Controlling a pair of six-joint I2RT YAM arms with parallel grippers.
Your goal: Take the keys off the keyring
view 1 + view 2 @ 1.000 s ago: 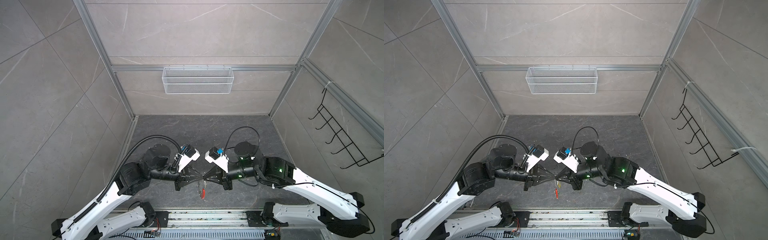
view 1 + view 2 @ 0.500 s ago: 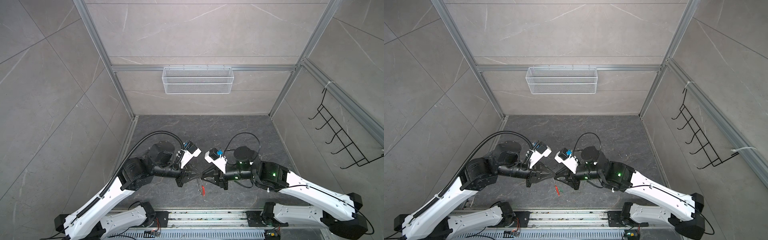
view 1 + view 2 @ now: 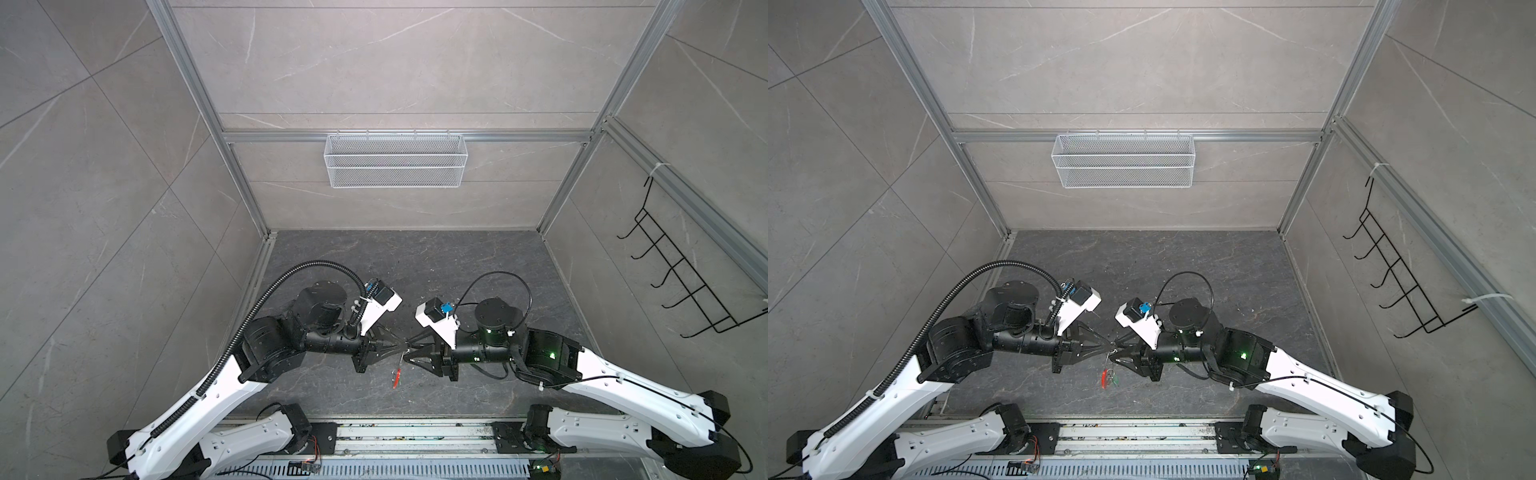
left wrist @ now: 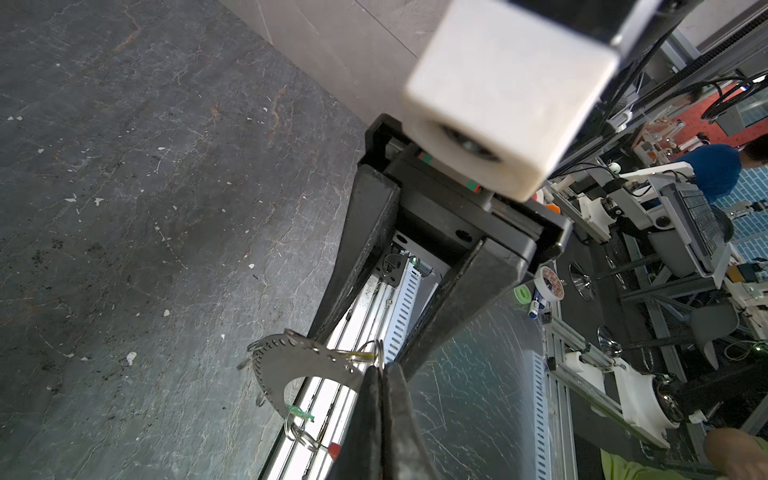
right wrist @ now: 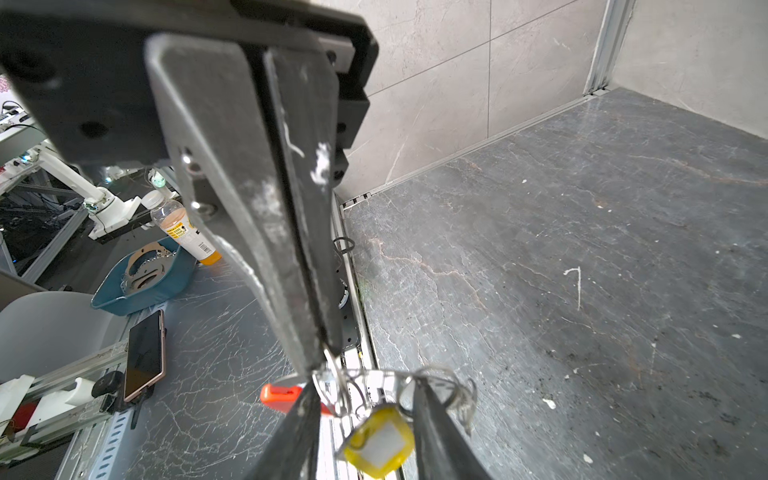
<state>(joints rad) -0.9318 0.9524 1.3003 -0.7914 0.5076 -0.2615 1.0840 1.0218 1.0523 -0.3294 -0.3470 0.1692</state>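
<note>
two arms: both rise from the front rail (image 3: 399,436) and meet tip to tip over the near part of the dark stone floor (image 3: 415,257).
left gripper (image 3: 400,343): fingers (image 4: 372,415) pressed flat together, pinching a thin wire loop of the keyring (image 3: 397,375).
right gripper (image 3: 409,348): fingers (image 5: 436,432) spread apart, facing the left tips.
keyring: hangs in the air just below the meeting tips, held by the left gripper; its red sleeve (image 5: 280,395) shows beside the left fingertips in the right wrist view.
yellow-tagged key (image 5: 380,440): dangles in the gap between the right fingers, just beside one; contact unclear.
green-tagged key (image 4: 300,411): hangs under a grey crescent plate (image 4: 299,361) with small holes along its edge.
back wall: white wire basket (image 3: 395,166) hung on the rail there.
right wall: black hook rack (image 3: 681,282).
</note>
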